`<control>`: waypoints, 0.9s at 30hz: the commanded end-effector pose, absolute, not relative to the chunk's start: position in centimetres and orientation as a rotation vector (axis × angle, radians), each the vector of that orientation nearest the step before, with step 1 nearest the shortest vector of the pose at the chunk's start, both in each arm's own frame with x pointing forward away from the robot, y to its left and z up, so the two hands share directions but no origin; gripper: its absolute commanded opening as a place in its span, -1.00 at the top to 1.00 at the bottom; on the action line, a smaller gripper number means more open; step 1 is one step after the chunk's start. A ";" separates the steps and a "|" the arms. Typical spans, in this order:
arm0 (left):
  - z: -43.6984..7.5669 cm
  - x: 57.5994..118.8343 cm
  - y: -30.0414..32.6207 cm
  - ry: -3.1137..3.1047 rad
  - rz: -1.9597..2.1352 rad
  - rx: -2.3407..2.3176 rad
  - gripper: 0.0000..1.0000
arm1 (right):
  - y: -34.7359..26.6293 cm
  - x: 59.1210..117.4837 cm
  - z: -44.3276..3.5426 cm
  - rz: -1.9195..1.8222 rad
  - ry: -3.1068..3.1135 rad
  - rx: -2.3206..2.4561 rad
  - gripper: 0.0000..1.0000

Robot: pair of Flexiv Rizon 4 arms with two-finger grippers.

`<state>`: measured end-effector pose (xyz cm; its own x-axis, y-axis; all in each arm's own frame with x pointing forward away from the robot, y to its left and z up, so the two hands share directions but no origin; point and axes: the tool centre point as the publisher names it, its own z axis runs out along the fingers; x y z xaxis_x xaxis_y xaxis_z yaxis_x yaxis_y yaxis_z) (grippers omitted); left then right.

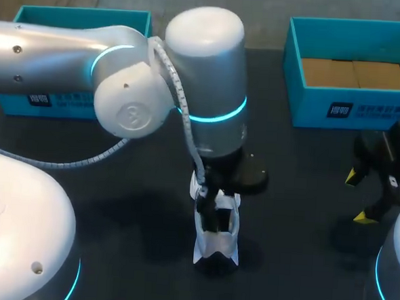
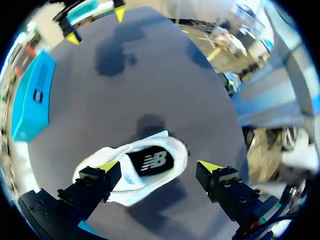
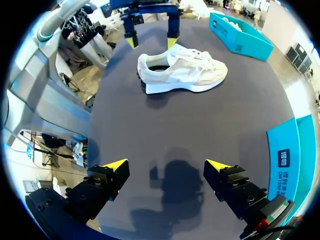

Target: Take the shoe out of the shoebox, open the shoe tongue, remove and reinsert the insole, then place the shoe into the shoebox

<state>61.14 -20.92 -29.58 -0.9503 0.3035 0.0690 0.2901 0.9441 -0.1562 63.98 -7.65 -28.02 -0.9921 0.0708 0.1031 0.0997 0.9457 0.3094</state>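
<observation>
A white shoe (image 1: 216, 243) stands on its sole on the dark table, out of any box. In the left wrist view the shoe (image 2: 135, 185) lies under my left gripper (image 2: 159, 166), and its dark insole (image 2: 150, 161) shows through the heel opening. The left gripper is open, with one finger close by the shoe's side and the other well clear. From the right wrist view, the left gripper (image 3: 151, 41) hangs over the heel of the shoe (image 3: 182, 72). My right gripper (image 3: 166, 165) is open over bare table, far from the shoe, near the table's right edge (image 1: 358, 197).
An open teal shoebox (image 1: 352, 105) with a cardboard floor stands at the back right, close to the right gripper. A second teal box (image 1: 79, 17) sits at the back left, partly hidden by my left arm. The left arm's bulk spans the table's left and middle.
</observation>
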 end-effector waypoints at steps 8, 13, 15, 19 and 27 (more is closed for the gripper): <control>-31.8 58.4 -20.7 -3.019 0.193 -0.133 -1.00 | -7.6 63.9 -28.1 -0.482 -3.012 -0.135 -1.00; -32.9 58.0 -20.9 -3.004 0.175 -0.155 -1.00 | -7.6 63.9 -28.1 -0.482 -3.012 -0.135 -1.00; -33.5 58.2 -21.0 -2.981 0.170 -0.148 -1.00 | -7.6 63.9 -28.1 -0.482 -3.012 -0.135 -1.00; -34.4 58.3 -20.9 -2.959 0.155 -0.113 -1.00 | -7.6 63.9 -28.1 -0.482 -3.012 -0.135 -1.00; -36.1 57.6 -21.2 -2.934 0.128 -0.120 -1.00 | -7.6 63.9 -28.1 -0.482 -3.012 -0.135 -1.00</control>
